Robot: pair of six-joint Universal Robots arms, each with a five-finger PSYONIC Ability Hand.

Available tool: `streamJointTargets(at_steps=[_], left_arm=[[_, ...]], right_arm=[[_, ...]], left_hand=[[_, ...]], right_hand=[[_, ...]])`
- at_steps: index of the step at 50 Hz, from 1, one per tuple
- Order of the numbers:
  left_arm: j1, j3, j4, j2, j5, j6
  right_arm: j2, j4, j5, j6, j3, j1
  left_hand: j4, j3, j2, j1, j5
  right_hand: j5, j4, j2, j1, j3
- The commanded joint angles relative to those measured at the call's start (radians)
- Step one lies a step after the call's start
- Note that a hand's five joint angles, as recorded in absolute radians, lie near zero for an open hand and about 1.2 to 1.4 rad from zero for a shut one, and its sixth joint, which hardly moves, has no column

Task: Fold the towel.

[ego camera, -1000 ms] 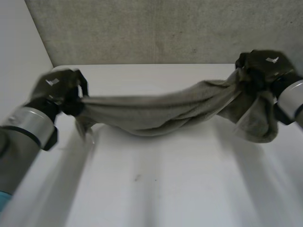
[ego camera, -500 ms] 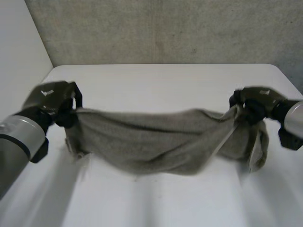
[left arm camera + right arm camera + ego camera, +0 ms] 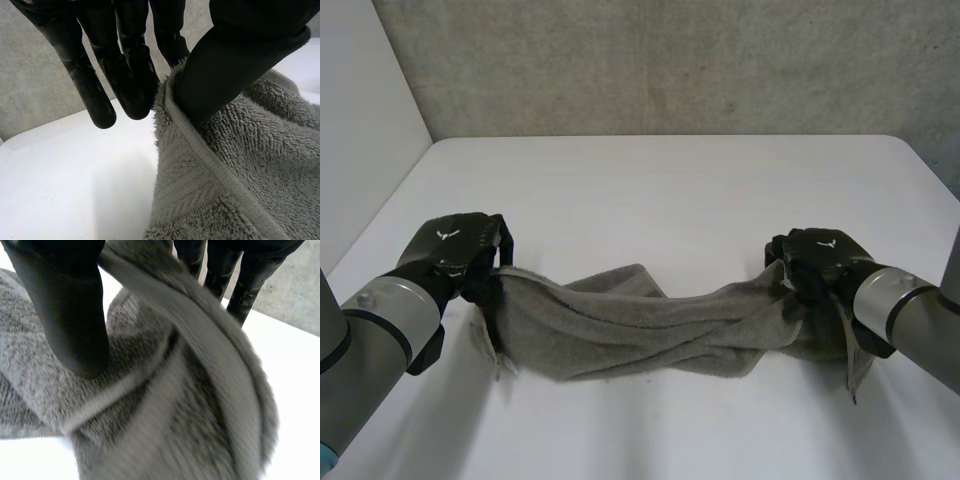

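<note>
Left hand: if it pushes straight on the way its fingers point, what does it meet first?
Most likely the bare table, just beside the towel. The left hand pinches the towel's edge against its thumb, and its fingertips aim at the tabletop; the gap is hard to judge.

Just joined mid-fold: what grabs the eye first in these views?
A rumpled grey towel is strung between both hands, sagging to the white table. The left hand pinches its left end at the hemmed edge, and the right hand pinches the right end, where a flap hangs down.
</note>
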Motion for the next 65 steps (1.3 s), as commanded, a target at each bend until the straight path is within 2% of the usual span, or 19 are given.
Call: streamJointTargets(at_steps=[1,16,23,24,25,26,27,29,35,42,44,45,47,48,50,53,59,63,65], left_arm=[[0.000,-0.005,0.009,0.000,-0.002,0.001],[-0.002,-0.011,0.009,0.000,0.000,0.001],[0.000,-0.018,0.021,0.000,0.000,0.002],[0.000,-0.018,0.024,-0.002,0.000,0.004],[0.000,-0.018,0.024,-0.002,0.000,0.004],[0.000,-0.018,0.027,-0.002,0.000,0.005],[0.000,-0.018,0.027,-0.002,0.000,0.005],[0.000,-0.014,0.042,-0.009,0.000,0.010],[0.000,0.041,0.101,-0.075,-0.002,0.016],[0.012,0.389,0.127,-0.267,-0.011,0.141],[0.012,0.494,0.133,-0.301,-0.011,0.169],[0.017,0.606,0.147,-0.331,-0.015,0.180],[0.017,0.715,0.172,-0.350,-0.021,0.177],[0.017,0.812,0.208,-0.364,-0.031,0.166],[0.017,0.887,0.246,-0.370,-0.043,0.154],[0.017,0.969,0.297,-0.368,-0.061,0.130],[0.018,0.918,0.299,-0.356,-0.060,0.110],[0.018,0.816,0.299,-0.350,-0.057,0.110],[0.018,0.695,0.299,-0.345,-0.052,0.110]], right_arm=[[0.002,-0.025,0.049,0.016,-0.030,0.064],[0.090,-0.022,0.106,-0.001,-0.111,0.084],[0.125,-0.022,0.144,-0.070,-0.139,0.083],[0.127,-0.022,0.155,-0.094,-0.146,0.083],[0.125,-0.022,0.161,-0.114,-0.157,0.084],[0.125,-0.022,0.161,-0.114,-0.157,0.084],[0.124,-0.027,0.166,-0.133,-0.169,0.084],[0.122,-0.028,0.171,-0.145,-0.189,0.086],[0.165,-0.032,0.187,-0.212,-0.376,0.104],[0.263,-0.031,0.226,-0.346,-0.694,0.110],[0.304,-0.074,0.212,-0.383,-0.892,0.098],[0.305,-0.074,0.212,-0.383,-0.893,0.098],[0.335,-0.192,0.194,-0.369,-1.072,0.087],[0.335,-0.193,0.194,-0.369,-1.073,0.087],[0.334,-0.286,0.187,-0.328,-1.149,0.060],[0.325,-0.311,0.183,-0.291,-1.159,0.044],[0.286,-0.255,0.155,-0.173,-1.110,0.023],[0.263,-0.203,0.077,-0.160,-1.012,0.021],[0.259,-0.177,0.005,-0.162,-0.906,0.020]], left_hand=[[0.176,0.178,0.178,0.196,0.189],[0.176,0.178,0.178,0.196,0.189],[0.176,0.178,0.178,0.196,0.189],[0.176,0.178,0.178,0.196,0.189],[0.176,0.178,0.178,0.196,0.189],[0.176,0.178,0.178,0.196,0.189],[0.176,0.178,0.178,0.196,0.189],[0.176,0.178,0.178,0.196,0.189],[0.176,0.178,0.178,0.196,0.189],[0.176,0.178,0.178,0.196,0.189],[0.176,0.178,0.178,0.196,0.189],[0.176,0.178,0.178,0.196,0.189],[0.176,0.178,0.178,0.196,0.189],[0.176,0.178,0.178,0.196,0.189],[0.176,0.178,0.178,0.196,0.189],[0.176,0.178,0.178,0.196,0.189],[0.176,0.178,0.178,0.196,0.189],[0.176,0.178,0.178,0.196,0.189],[0.176,0.178,0.178,0.196,0.189]], right_hand=[[-0.009,-0.040,-0.060,-0.029,-0.052],[0.076,0.045,0.026,0.056,0.033],[0.111,0.080,0.061,0.092,0.069],[0.239,0.208,0.189,0.219,0.196],[0.508,0.477,0.457,0.488,0.465],[0.511,0.480,0.460,0.491,0.468],[0.762,0.732,0.712,0.743,0.720],[0.765,0.734,0.714,0.745,0.722],[0.765,0.734,0.714,0.745,0.722],[0.765,0.734,0.714,0.745,0.722],[0.765,0.734,0.714,0.745,0.722],[0.765,0.734,0.714,0.745,0.722],[0.765,0.734,0.714,0.745,0.722],[0.765,0.734,0.714,0.745,0.722],[0.765,0.734,0.714,0.745,0.722],[0.765,0.734,0.714,0.745,0.722],[0.765,0.734,0.714,0.745,0.722],[0.765,0.734,0.714,0.745,0.722],[0.765,0.734,0.714,0.745,0.722]])
